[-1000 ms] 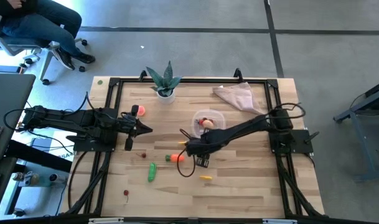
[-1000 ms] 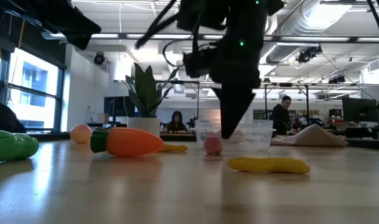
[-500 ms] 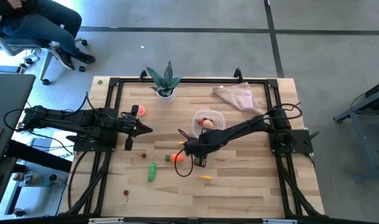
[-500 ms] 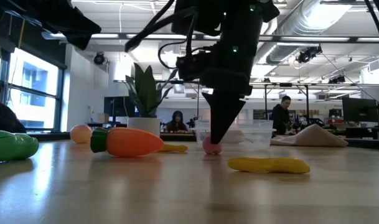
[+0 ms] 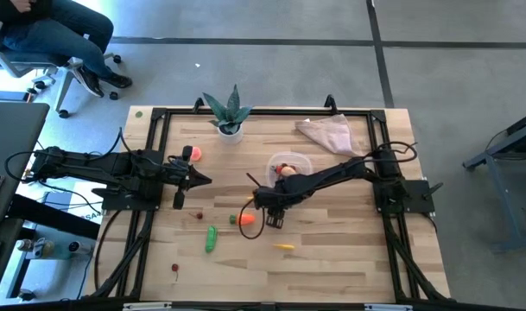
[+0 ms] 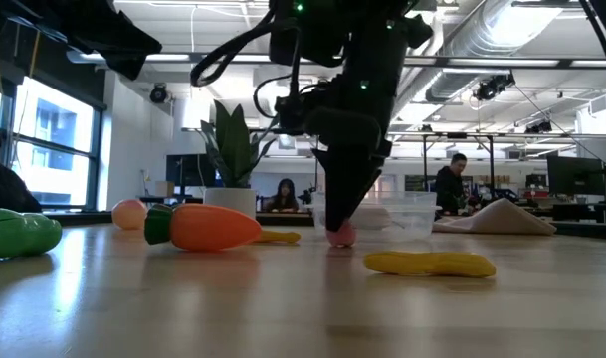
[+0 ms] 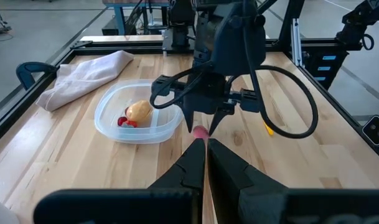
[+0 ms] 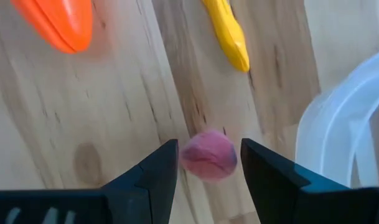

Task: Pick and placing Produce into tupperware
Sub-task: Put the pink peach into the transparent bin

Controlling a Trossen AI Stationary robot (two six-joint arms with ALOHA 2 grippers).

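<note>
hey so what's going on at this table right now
The right gripper is down at the table with open jaws either side of a small pink fruit, beside the tupperware, which already holds a beige piece and something red. The left gripper waits at the left with shut jaws.

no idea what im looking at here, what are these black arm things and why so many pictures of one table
They are two robot arms at a wooden table, filmed at once from overhead, from table height, and from each wrist. The job is moving toy produce into the clear tupperware, which already holds a beige potato and something red. The right pincer is open, its fingers either side of a small pink piece on the wood, not gripping it. The left pincer waits shut at the table's left. A carrot, cucumber and yellow piece lie loose.
</note>
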